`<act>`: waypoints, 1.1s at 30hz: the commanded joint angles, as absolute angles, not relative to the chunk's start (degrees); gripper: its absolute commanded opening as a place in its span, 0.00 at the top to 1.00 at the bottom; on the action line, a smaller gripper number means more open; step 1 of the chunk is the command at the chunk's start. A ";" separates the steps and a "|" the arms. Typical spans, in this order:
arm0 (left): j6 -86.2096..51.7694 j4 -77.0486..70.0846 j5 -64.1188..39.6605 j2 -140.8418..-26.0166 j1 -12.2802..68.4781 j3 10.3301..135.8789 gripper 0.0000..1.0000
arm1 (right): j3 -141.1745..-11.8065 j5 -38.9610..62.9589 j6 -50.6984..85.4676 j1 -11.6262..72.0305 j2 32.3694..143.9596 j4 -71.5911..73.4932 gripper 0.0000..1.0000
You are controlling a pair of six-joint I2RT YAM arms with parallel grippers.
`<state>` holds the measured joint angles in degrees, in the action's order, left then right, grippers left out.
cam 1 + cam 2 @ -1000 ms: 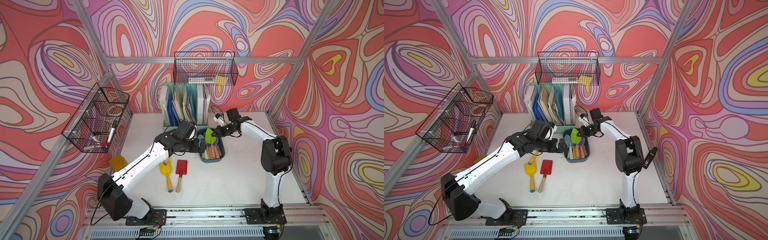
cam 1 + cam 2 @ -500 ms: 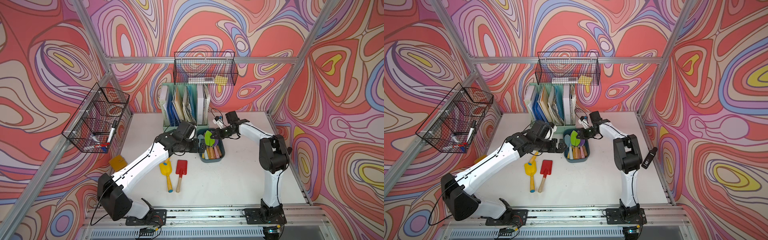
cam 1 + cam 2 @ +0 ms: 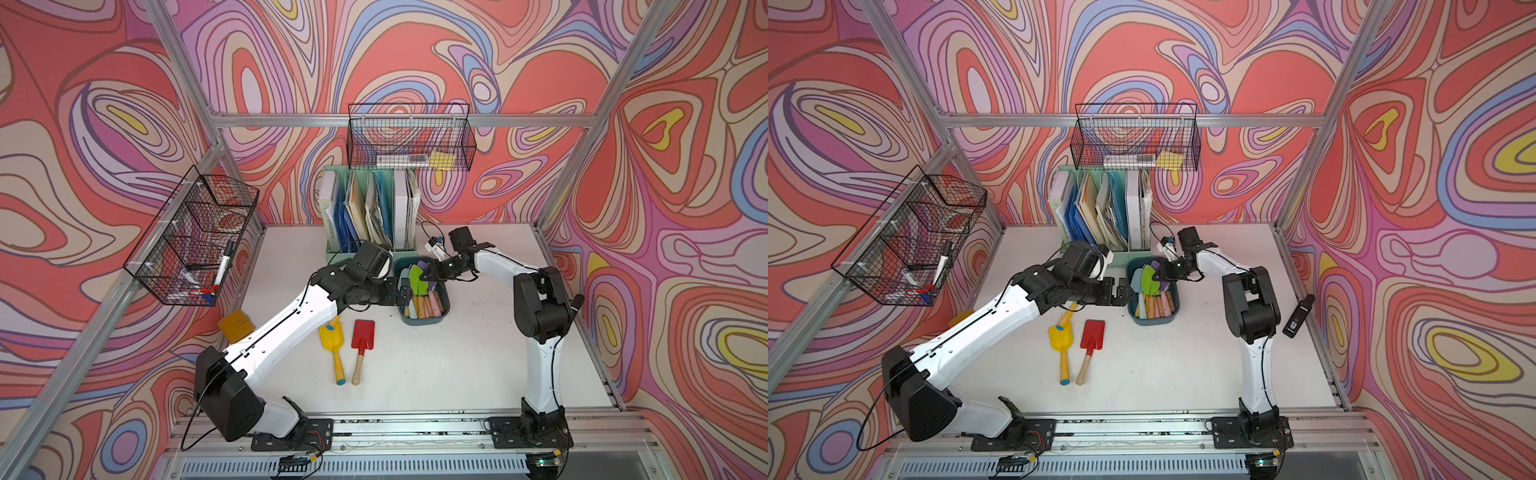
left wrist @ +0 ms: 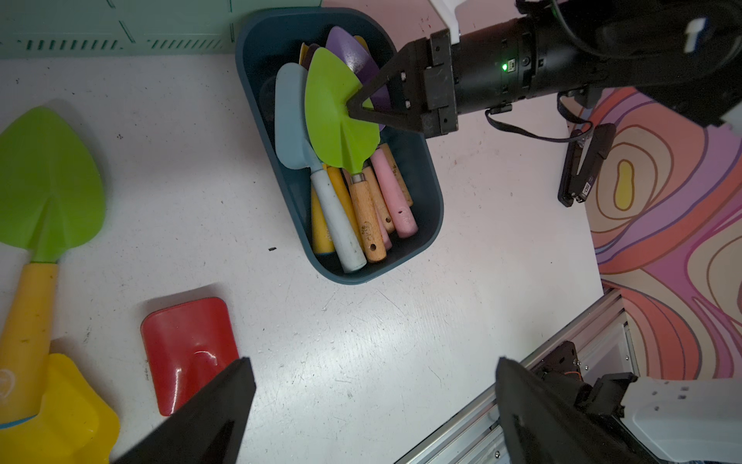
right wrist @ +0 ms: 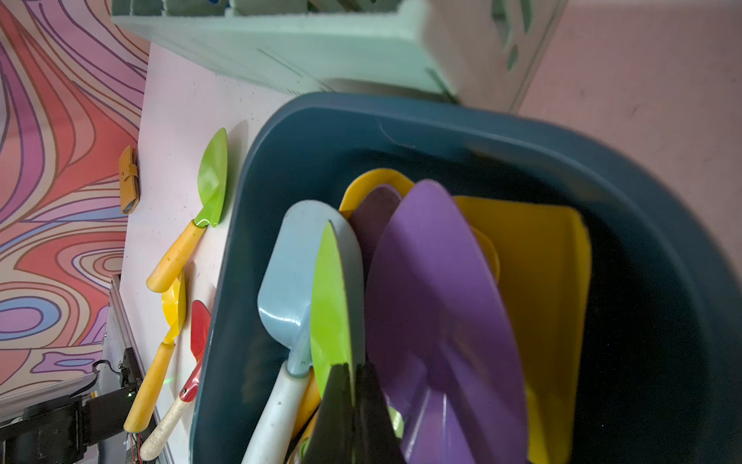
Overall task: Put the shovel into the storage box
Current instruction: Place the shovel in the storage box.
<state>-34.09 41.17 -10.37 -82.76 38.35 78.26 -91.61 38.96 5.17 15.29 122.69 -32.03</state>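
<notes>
Already, in both top views, the storage box [image 3: 424, 322] holds several shovels. The right claw [image 3: 424, 275] is closed above it at the lime shovel [image 3: 415, 276]. A yellow shovel [image 3: 331, 338] and a red shovel [image 3: 363, 334] lie on the surface [image 3: 457, 365], apart from the box.

In the left wrist view, the left claw [image 4: 373, 361] gapes wide and empty, and a yellow-handled green shovel [image 4: 48, 180] also lies loose.

In the right wrist view, the right claw pinches the lime blade inside the box. By my reckoning one release is due and three shovels remain.
</notes>
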 commanded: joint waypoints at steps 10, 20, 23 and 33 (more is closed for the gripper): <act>-33.99 42.28 -10.46 -84.37 38.58 79.35 0.01 | -91.91 38.74 5.19 15.05 125.33 -31.94 0.92; -34.00 42.36 -10.80 -84.38 38.64 79.28 0.01 | -92.26 37.50 4.98 15.02 123.96 -33.66 0.74; -34.00 42.55 -10.81 -84.29 38.59 79.28 0.01 | -92.63 36.51 5.02 15.08 123.41 -34.47 0.71; -33.40 43.82 -9.67 -83.94 38.58 79.40 0.01 | -94.79 32.57 6.58 15.05 121.64 -37.39 0.61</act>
<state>-34.06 41.69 -10.33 -83.92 38.35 78.26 -93.36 35.77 6.15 15.44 123.87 -35.59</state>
